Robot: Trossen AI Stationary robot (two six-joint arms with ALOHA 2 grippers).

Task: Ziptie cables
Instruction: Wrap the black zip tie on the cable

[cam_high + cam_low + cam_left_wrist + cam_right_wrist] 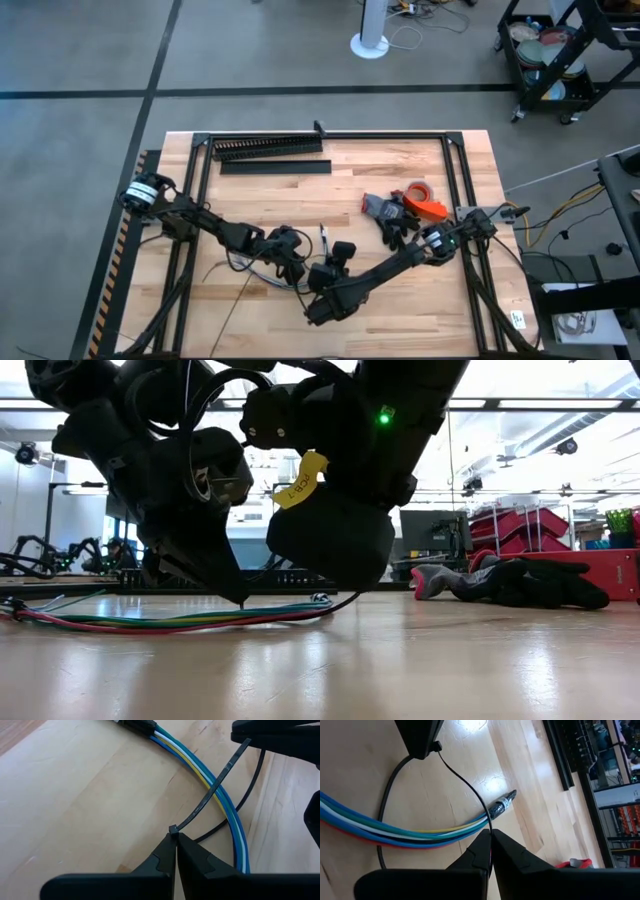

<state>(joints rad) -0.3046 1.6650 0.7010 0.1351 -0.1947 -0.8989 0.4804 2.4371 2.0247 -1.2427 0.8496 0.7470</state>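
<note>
**Both grippers pinch one ziptie over the cables**

Seen from above, the two arms meet near the table's [420,300] front middle, hiding the work. The wrist cameras reveal it: the left gripper [175,840] has its fingers closed on the ziptie's [215,785] square head, the strip crossing over the cables [200,770]. The right gripper [491,842] is closed on the strip's other end. The low camera shows the cables lying flat on the wood, with a glove [520,582] behind.
</note>
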